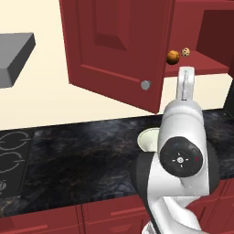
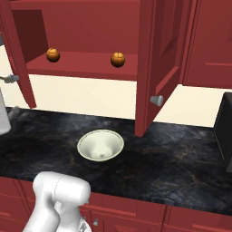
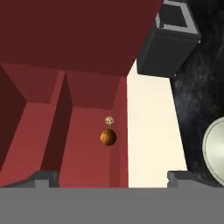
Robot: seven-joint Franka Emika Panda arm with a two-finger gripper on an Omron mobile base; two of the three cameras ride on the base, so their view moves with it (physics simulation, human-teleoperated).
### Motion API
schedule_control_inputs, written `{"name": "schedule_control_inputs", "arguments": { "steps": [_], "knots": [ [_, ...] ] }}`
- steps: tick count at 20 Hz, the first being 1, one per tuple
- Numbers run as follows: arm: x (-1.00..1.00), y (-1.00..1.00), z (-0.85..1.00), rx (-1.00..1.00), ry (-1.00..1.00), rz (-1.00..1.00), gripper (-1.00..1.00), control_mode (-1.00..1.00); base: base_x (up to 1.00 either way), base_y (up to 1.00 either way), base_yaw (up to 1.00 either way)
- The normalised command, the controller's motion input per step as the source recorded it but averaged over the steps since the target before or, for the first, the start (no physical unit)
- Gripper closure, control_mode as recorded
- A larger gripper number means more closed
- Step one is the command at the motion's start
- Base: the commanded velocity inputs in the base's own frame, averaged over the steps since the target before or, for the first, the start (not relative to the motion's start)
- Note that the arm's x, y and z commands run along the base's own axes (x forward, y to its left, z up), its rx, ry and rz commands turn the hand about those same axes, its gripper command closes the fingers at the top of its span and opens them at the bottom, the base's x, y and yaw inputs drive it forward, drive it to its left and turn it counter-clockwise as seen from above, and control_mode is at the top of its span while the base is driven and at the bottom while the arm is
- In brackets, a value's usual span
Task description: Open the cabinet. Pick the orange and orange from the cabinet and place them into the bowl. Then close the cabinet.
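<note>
The cabinet (image 2: 81, 27) stands with both dark red doors swung open. Two oranges rest on its shelf, one (image 2: 53, 55) to the left and one (image 2: 117, 59) nearer the right door. The left base view shows an orange (image 1: 172, 56) beside the open left door (image 1: 114, 45). The cream bowl (image 2: 100, 145) sits on the dark counter below the shelf. My gripper (image 3: 112, 176) is open and holds nothing. It faces the shelf from a distance, with an orange (image 3: 107, 137) straight ahead. Its fingers (image 2: 12, 78) show at the bottom edge, one at each side.
A tan speckled ball (image 1: 185, 52) lies just behind the orange on the shelf. The right door's knob (image 2: 157, 100) juts over the counter. A dark appliance (image 2: 224, 131) stands at the right. A stove (image 1: 13, 155) and a grey hood (image 1: 13, 55) are at the left.
</note>
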Motion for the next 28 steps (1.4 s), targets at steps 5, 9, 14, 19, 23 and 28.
{"name": "schedule_control_inputs", "arguments": {
  "steps": [5, 9, 14, 19, 23, 28],
  "knots": [
    [0.13, -0.05, 0.0, 0.13, 0.02, 0.32, -1.0, -1.0, 0.0, 0.0, 0.0],
    [0.07, -0.06, 0.0, 0.11, 0.1, 0.28, -1.0, -1.0, 0.0, 0.0, 0.0],
    [0.32, -0.14, 0.0, 0.09, 0.11, 0.25, -1.0, -1.0, 0.0, 0.0, 0.0],
    [0.48, -0.14, 0.0, 0.08, 0.03, 0.22, -1.0, -1.0, 0.0, 0.0, 0.0],
    [0.42, -0.09, 0.0, 0.02, 0.0, 0.26, -1.0, -1.0, 0.0, 0.0, 0.0],
    [0.33, 0.0, 0.0, 0.0, 0.0, 0.28, -1.0, -1.0, 0.0, 0.0, 0.0]
  ]
}}
